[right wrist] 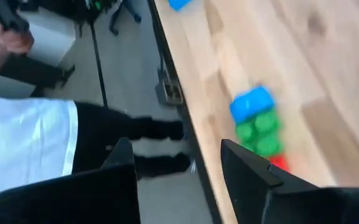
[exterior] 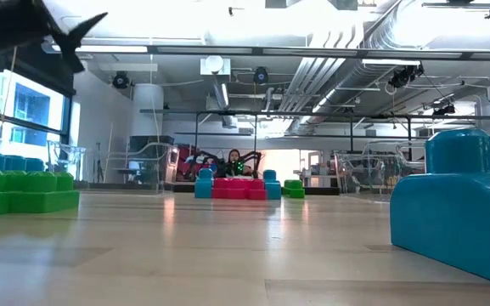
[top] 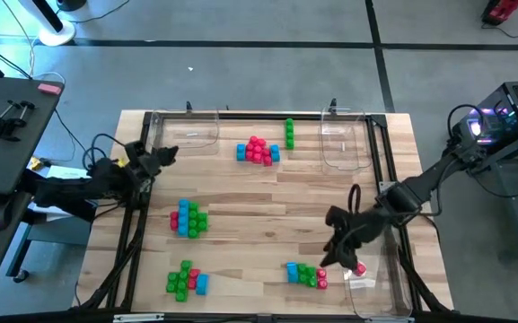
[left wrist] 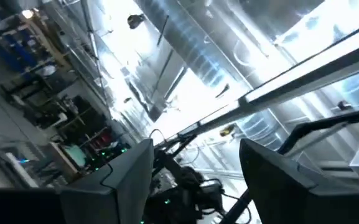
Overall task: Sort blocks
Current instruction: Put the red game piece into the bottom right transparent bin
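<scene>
- Lying in four clusters on the counter (top: 241, 206), the blocks (top: 258, 151) are green, blue and red: one near the far edge, one mid-left, two along the near edge.
- A single red block (top: 360, 268) sits in the clear tray (top: 393, 301) at the near right corner.
- The right end effector (top: 341, 254) hangs beside that tray, fingers (right wrist: 247, 171) apart, holding nothing.
- The left end effector (top: 165, 154) moves, raised, at the counter's left edge, fingers spread and empty.
- A person (right wrist: 30, 146) stands beside the counter.
</scene>
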`<act>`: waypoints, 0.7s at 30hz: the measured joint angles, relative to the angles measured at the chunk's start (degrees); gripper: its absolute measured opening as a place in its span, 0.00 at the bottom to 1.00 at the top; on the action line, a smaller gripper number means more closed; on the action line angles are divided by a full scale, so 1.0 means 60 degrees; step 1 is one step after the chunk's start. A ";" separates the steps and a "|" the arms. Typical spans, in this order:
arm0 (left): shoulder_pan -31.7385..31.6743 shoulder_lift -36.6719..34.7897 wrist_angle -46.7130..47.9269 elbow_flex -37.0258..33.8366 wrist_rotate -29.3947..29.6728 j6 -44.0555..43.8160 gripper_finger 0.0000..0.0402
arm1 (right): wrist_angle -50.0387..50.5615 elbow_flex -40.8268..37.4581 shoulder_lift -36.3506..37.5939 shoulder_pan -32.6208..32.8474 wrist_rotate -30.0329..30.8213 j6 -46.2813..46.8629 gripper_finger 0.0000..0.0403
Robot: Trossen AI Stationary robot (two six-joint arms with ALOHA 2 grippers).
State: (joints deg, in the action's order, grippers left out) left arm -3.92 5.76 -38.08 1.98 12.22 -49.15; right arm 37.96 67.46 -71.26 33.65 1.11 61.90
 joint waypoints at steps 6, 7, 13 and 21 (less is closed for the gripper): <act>0.0345 0.2604 0.0782 0.2536 -0.1713 0.1158 0.57 | -0.0300 0.0000 -0.0053 -0.0967 0.0016 -0.1565 0.29; 0.0421 0.3202 0.1049 0.3091 -0.2016 0.1550 0.57 | -0.0335 0.0000 -0.0072 -0.1150 -0.0037 -0.1797 0.29; 0.0746 0.5890 0.1960 0.5607 -0.3523 0.2022 0.57 | -0.0284 0.0000 -0.0639 -0.1544 -0.1665 -0.2733 0.17; 0.0859 0.7622 0.1800 0.6437 -0.3479 0.1539 0.57 | -0.0727 -0.0007 -0.2137 -0.0549 -0.2451 -0.3076 0.04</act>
State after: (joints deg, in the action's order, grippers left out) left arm 1.23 51.49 -27.28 40.60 -8.65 -39.92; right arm 33.61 67.42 -84.09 30.35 -13.59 43.44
